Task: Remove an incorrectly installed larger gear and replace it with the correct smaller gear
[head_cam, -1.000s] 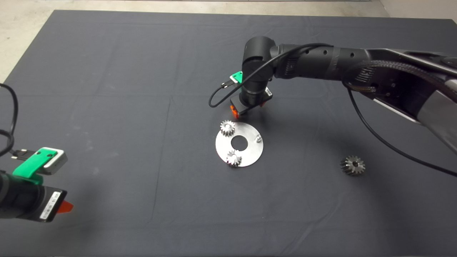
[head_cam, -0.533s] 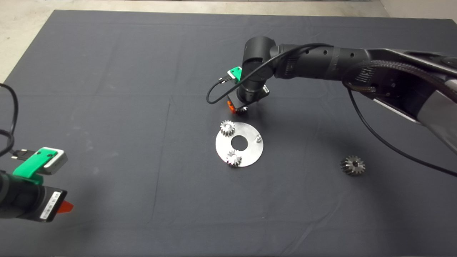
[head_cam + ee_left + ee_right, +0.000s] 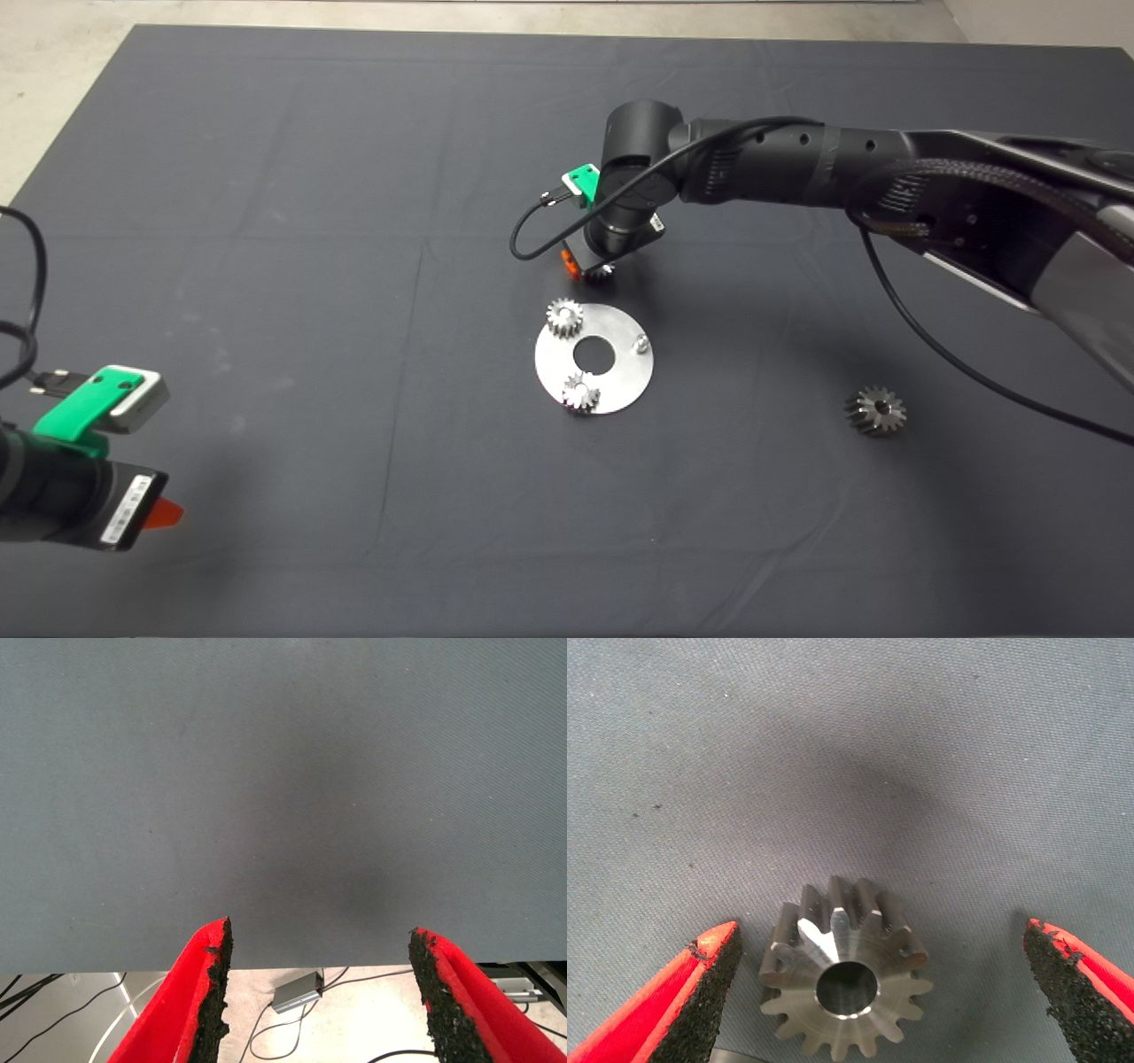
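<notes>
The right gripper [image 3: 881,992] hovers just beyond the round plate [image 3: 594,358], jaws wide open and holding nothing. The smaller gear [image 3: 844,983] lies between them, nearer one finger (touching neither). The left gripper [image 3: 319,997] is parked, jaws open.

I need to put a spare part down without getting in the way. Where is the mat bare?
Free: the wide stretch between the parked left gripper and the round plate, and the near strip below the larger gear. Crowded: around the plate, where the open right gripper straddles the smaller gear.
</notes>
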`<move>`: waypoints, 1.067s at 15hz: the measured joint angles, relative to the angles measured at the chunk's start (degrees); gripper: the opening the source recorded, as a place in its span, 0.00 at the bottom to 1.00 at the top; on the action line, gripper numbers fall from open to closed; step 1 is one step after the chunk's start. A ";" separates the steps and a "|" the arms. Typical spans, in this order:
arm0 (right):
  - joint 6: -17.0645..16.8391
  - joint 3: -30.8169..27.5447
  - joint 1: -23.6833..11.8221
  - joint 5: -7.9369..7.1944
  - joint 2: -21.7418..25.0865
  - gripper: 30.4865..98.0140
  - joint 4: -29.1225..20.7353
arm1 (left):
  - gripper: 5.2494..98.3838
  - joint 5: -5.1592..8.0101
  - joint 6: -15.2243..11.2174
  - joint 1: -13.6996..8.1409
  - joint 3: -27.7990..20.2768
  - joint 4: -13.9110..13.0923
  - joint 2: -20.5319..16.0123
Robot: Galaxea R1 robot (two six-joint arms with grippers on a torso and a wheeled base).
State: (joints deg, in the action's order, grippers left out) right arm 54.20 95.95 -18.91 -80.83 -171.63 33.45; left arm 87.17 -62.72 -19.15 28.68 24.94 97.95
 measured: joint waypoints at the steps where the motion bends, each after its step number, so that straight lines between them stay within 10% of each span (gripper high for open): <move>1: 0.15 0.00 0.00 0.12 0.00 0.79 0.00 | 0.47 0.00 -0.04 0.00 -0.30 0.00 0.00; 16: 0.32 -2.68 0.00 -0.10 0.05 0.52 0.74 | 0.47 0.00 -0.04 0.27 -0.61 0.02 0.00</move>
State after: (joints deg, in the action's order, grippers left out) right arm 54.52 93.27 -18.91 -80.92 -171.58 34.19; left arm 87.17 -62.76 -18.88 28.07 24.97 97.95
